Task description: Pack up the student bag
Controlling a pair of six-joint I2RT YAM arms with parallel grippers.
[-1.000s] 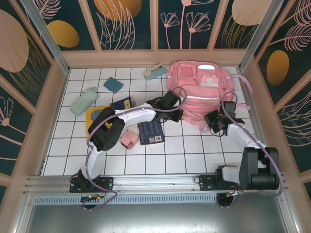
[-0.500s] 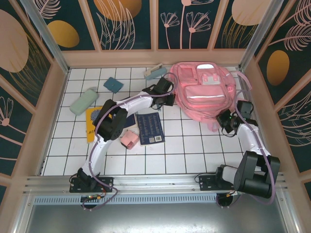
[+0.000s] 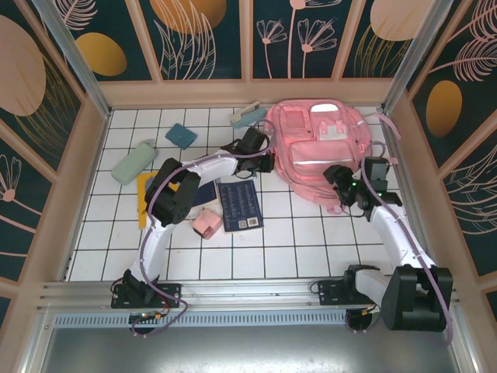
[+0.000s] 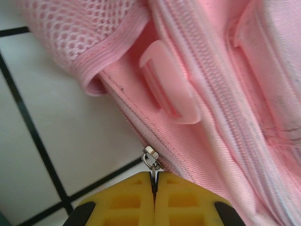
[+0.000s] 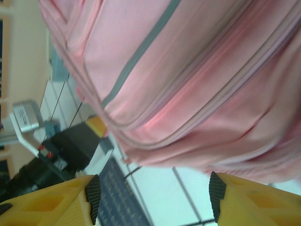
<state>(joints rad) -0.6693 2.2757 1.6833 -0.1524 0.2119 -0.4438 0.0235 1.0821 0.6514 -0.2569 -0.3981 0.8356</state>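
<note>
The pink student bag (image 3: 317, 151) lies flat at the back right of the white tiled table, front pockets up. My left gripper (image 3: 264, 161) sits at the bag's left edge, shut on the metal zipper pull (image 4: 151, 159) of the bag's side zipper; its yellow fingers (image 4: 127, 200) press together on the ring. A pink plastic buckle (image 4: 169, 82) lies just beyond. My right gripper (image 3: 339, 189) hovers at the bag's near right corner, open, nothing between its fingertips (image 5: 94, 193); the bag's pink fabric (image 5: 188, 80) is just ahead of it.
A dark blue book (image 3: 240, 205) and a small pink box (image 3: 206, 224) lie left of centre. A yellow book (image 3: 144, 194), a mint case (image 3: 133, 162), a teal pad (image 3: 181, 135) and a pale blue box (image 3: 248, 116) are spread over the left and back.
The left gripper has drawn back along the bag's left edge with the zipper pull. The right arm swung out to the right, then came back to the bag's near right corner.
</note>
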